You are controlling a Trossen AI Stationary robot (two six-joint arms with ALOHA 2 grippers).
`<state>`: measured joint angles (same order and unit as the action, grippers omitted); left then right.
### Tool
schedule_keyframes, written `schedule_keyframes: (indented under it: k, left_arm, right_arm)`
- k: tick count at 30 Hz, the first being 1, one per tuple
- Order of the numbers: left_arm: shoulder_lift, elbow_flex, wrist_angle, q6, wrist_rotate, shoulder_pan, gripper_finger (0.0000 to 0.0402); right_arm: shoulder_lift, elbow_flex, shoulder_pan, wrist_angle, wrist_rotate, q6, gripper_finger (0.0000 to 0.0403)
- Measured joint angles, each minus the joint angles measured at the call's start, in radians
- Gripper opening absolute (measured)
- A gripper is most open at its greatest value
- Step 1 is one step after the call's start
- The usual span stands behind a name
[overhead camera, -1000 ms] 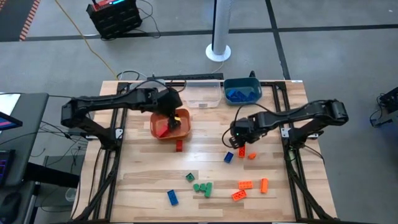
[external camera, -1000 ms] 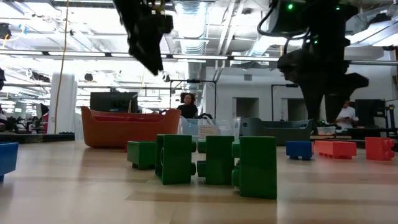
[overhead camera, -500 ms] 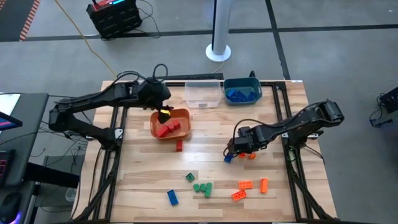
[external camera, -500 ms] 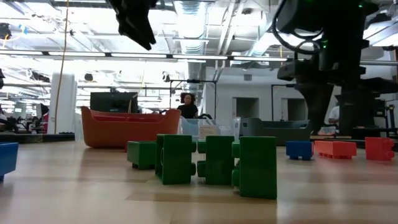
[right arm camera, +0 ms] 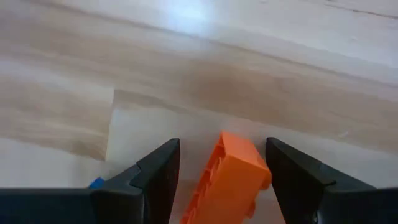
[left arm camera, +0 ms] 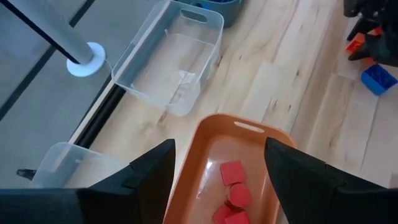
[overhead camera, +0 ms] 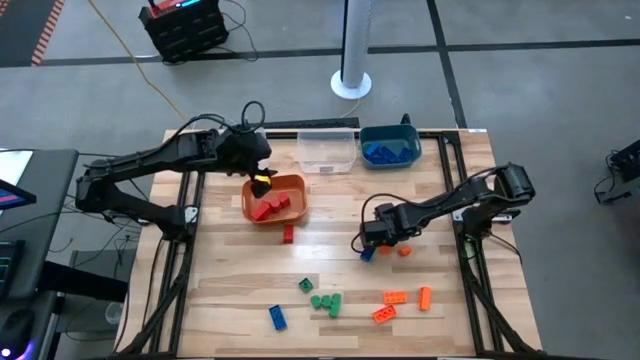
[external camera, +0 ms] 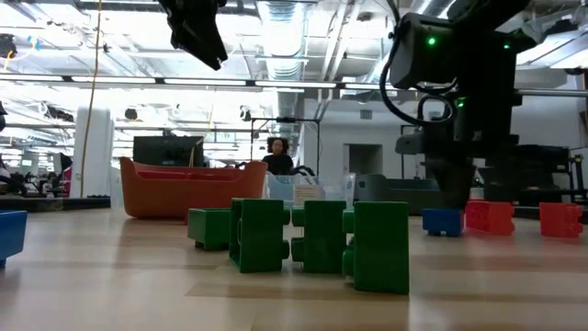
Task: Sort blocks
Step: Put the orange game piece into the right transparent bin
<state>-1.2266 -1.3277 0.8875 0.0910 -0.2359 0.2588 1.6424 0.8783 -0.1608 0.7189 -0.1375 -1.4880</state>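
Right tool (right arm camera: 221, 180) open, straddling orange block (right arm camera: 229, 177) just right of table's middle; left tool (left arm camera: 217, 180) open, empty, above orange bin (left arm camera: 193, 168).

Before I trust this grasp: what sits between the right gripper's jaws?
An orange block stands between the open jaws of the right gripper, not yet clamped; the right wrist view shows it.

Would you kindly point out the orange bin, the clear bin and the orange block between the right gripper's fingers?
orange bin (left arm camera: 200, 140), left wrist view, on its bare inner wall.
clear bin (overhead camera: 326, 152), high view, on its floor.
orange block (right arm camera: 227, 177), right wrist view, on its side face.
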Motion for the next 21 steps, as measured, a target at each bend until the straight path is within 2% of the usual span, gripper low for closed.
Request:
schedule_keyframes:
  k: [3, 5, 13, 18, 21]
  left_arm:
    - [0.000, 0.000, 0.005, 0.000, 0.000, 0.000, 0.0239]
    - [0.000, 0.000, 0.008, 0.000, 0.000, 0.000, 0.0239]
    - [0.000, 0.000, -0.005, 0.010, -0.013, 0.000, 0.0239]
    - [-0.002, 0.000, -0.053, -0.023, 0.007, 0.000, 0.0239]
    - [-0.002, 0.017, -0.098, -0.056, 0.057, 0.001, 0.0239]
  right_arm:
    - [0.000, 0.000, 0.000, 0.007, 0.000, 0.044, 0.0233]
    - [0.000, 0.000, 0.000, 0.015, 0.003, 0.073, 0.0211]
    - [-0.002, 0.001, 0.015, -0.017, 0.001, 0.160, 0.0073]
    - [-0.033, 0.000, 0.099, -0.087, 0.000, 0.314, 0.0068]
    - [-0.094, 0.000, 0.174, -0.165, -0.005, 0.436, 0.0076]
